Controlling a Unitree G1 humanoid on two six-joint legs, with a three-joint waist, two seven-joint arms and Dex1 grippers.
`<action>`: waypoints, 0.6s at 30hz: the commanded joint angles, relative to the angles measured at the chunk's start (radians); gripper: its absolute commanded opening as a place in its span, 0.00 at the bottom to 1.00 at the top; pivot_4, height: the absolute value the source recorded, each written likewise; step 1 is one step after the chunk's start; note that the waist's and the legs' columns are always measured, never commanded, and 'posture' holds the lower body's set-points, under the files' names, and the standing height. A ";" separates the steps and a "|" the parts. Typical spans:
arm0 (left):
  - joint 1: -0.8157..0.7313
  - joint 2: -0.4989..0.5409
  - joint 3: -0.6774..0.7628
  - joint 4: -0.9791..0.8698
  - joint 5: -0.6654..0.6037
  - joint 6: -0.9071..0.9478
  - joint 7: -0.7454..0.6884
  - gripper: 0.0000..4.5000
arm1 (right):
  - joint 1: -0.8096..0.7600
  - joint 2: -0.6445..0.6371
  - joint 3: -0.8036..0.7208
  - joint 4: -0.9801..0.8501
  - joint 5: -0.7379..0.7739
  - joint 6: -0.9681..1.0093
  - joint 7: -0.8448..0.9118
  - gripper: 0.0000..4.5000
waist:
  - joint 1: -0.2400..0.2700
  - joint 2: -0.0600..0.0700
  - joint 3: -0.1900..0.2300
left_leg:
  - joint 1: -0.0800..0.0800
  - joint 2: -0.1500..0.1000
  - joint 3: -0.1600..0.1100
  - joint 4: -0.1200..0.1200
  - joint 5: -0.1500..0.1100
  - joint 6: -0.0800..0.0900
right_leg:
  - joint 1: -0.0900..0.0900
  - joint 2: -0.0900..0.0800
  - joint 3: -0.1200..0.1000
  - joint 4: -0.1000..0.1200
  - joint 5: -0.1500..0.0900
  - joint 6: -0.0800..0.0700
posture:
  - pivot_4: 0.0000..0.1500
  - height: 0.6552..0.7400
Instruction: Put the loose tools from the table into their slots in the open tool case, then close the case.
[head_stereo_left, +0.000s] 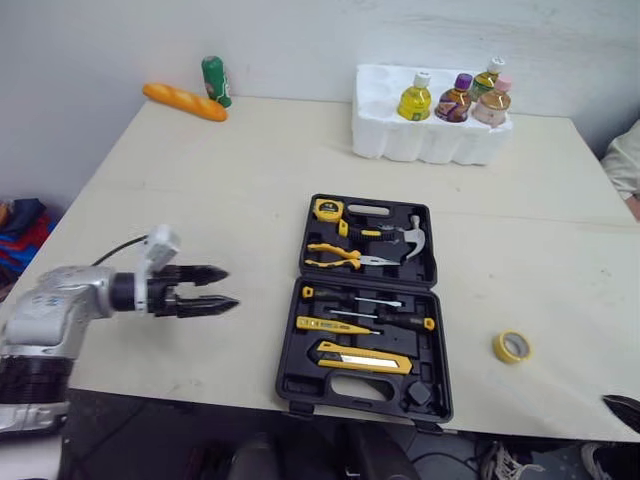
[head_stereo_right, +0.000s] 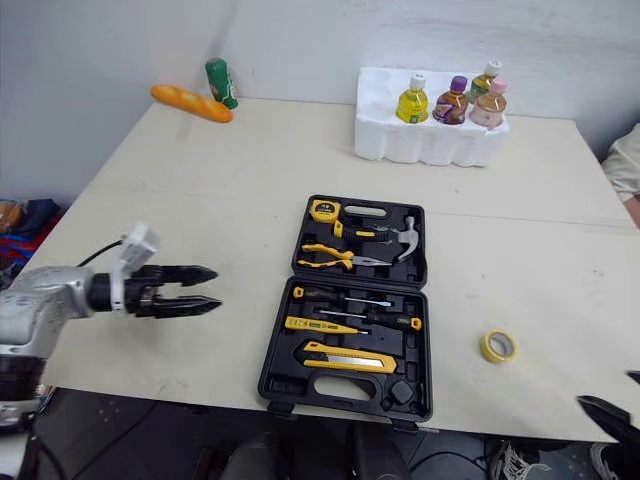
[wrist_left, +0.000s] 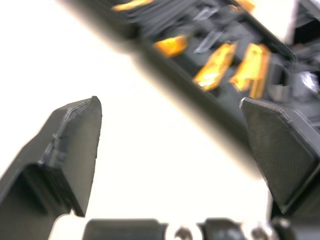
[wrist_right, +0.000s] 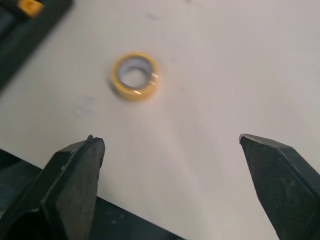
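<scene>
Pale beige tabletop (head_stereo_left: 230, 180) against a white wall, front edge nearest the robot. At that front edge, lying flat and fully open: black plastic tool case (head_stereo_left: 365, 305), lid half toward the wall.

Seated in its slots: yellow tape measure (head_stereo_left: 328, 209), steel-headed hammer (head_stereo_left: 410, 238), yellow-handled pliers (head_stereo_left: 335, 256), black-and-yellow screwdrivers (head_stereo_left: 355, 298), yellow utility knife (head_stereo_left: 362, 358).

Right of the case, well apart on bare table and near the front edge: loose yellow roll of tape (head_stereo_left: 512, 347), lying flat.

Left of the case, hovering over a wide bare stretch: left gripper (head_stereo_left: 230, 287), black fingers parted, holding nothing, tips aimed toward the case.

Right of the case, beyond the roll of tape: right gripper (wrist_right: 170, 140), fingers spread wide and empty, tape ahead of them.

Behind the case, well apart, near the wall: white foam tray (head_stereo_left: 400, 135) with four coloured bottles (head_stereo_left: 456, 98), labels too small to read.

Far behind and left of the case, at the back corner: orange baguette-shaped loaf (head_stereo_left: 185, 102) beside a green can (head_stereo_left: 216, 80), markings unreadable.

Right of the case, past the table's side edge: pale sleeve (head_stereo_left: 625, 165) of a person.

Broad bare surface on both sides of the case.
</scene>
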 joint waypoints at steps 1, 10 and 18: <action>0.036 0.053 0.082 0.085 0.052 -0.110 0.041 0.99 | -0.017 -0.008 -0.070 0.092 -0.028 -0.065 -0.003 1.00 | -0.003 0.000 0.000 | 0.000 0.000 0.001 0.000 0.000 0.000 | -0.001 0.000 0.000 0.000 0.000 0.000 | 1.00 0.93; -0.095 -0.006 -0.063 -0.195 -0.039 -0.055 -0.034 0.99 | -0.036 -0.180 -0.002 -0.052 0.035 0.029 0.139 1.00 | 0.005 0.001 0.001 | -0.001 0.000 0.001 -0.001 -0.001 0.000 | -0.002 -0.001 -0.001 0.002 0.000 -0.002 | 1.00 0.93; -0.251 -0.169 -0.238 -0.466 -0.187 0.031 -0.090 0.99 | -0.198 -0.475 0.309 -0.150 -0.062 0.104 0.145 1.00 | -0.009 0.001 0.001 | -0.003 0.000 0.002 0.003 0.003 -0.007 | -0.002 0.004 0.003 0.001 0.000 0.003 | 1.00 0.93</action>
